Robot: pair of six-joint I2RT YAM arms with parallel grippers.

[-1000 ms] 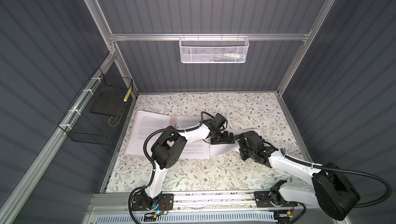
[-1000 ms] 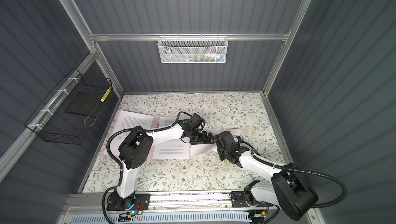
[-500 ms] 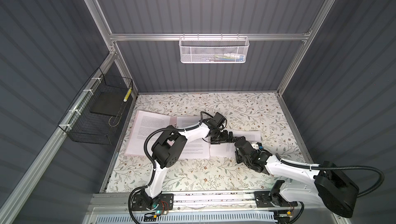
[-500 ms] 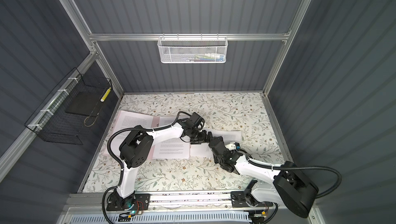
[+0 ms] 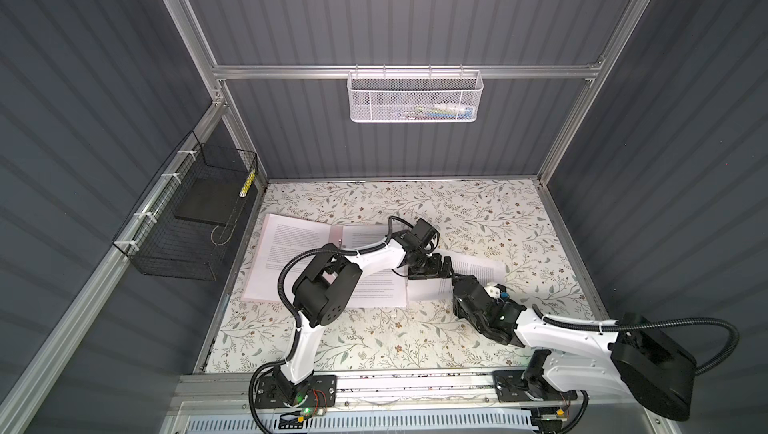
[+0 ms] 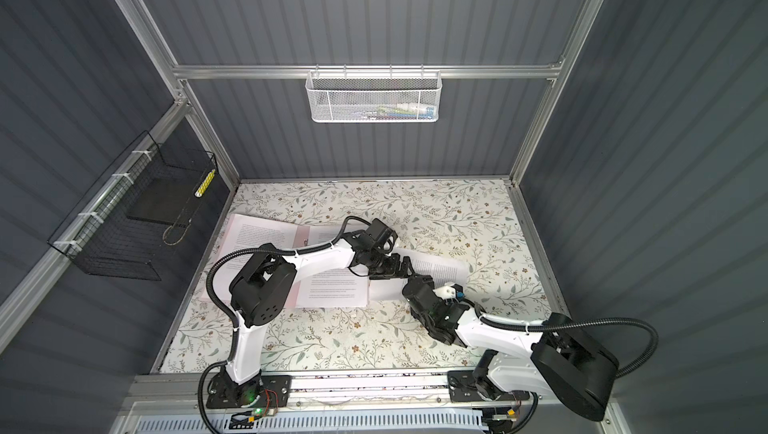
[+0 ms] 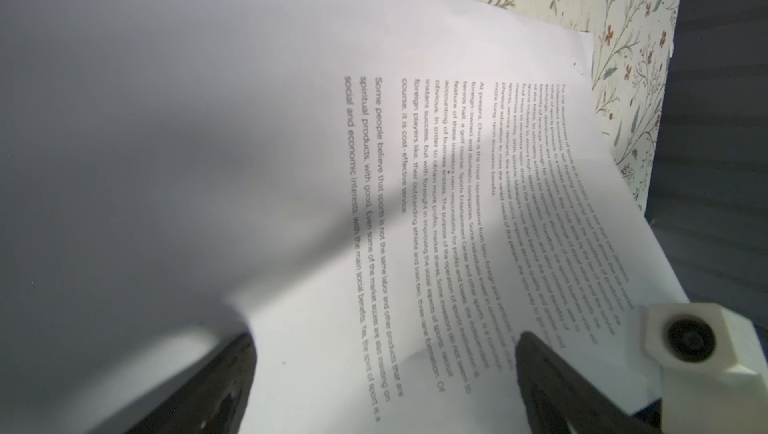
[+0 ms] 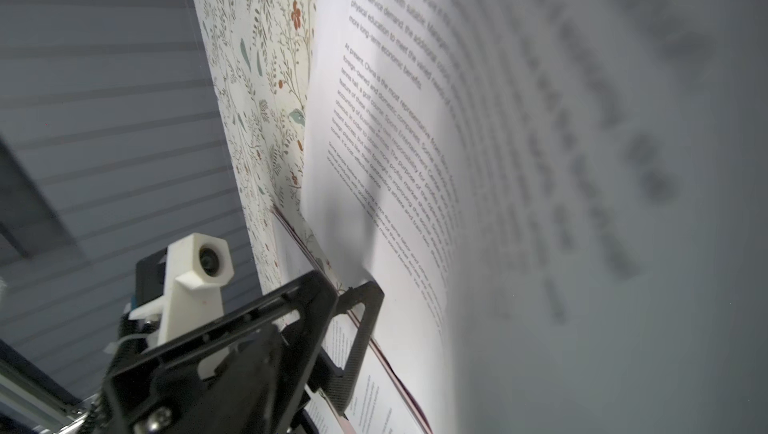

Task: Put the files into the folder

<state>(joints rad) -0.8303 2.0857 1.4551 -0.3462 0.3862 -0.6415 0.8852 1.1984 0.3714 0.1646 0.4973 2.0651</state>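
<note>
The pale pink folder (image 5: pixel 334 230) lies open at the table's left, in both top views, with printed white sheets (image 5: pixel 286 245) on its two halves. Just right of it lies a loose file (image 5: pixel 482 270) (image 6: pixel 440 266). My left gripper (image 5: pixel 432 270) (image 7: pixel 382 353) is open above that sheet's left end, its black fingers (image 7: pixel 552 374) spread wide over the text. My right gripper (image 5: pixel 455 282) is at the sheet's near edge, close to the left one. Its jaws are hidden. In the right wrist view the file (image 8: pixel 540 162) bulges up near the lens, beside the folder's edge (image 8: pixel 386 361).
A black wire basket (image 5: pixel 195 220) with a flat black slab hangs on the left wall. A white mesh basket (image 5: pixel 415 97) hangs on the back rail. The floral tabletop (image 5: pixel 415 336) shows between the arms' bases and the papers.
My right arm has shifted slightly toward the front, uncovering more of the loose sheet's right half, and its gripper now sits at the sheet's near edge. The left arm has stayed put.
</note>
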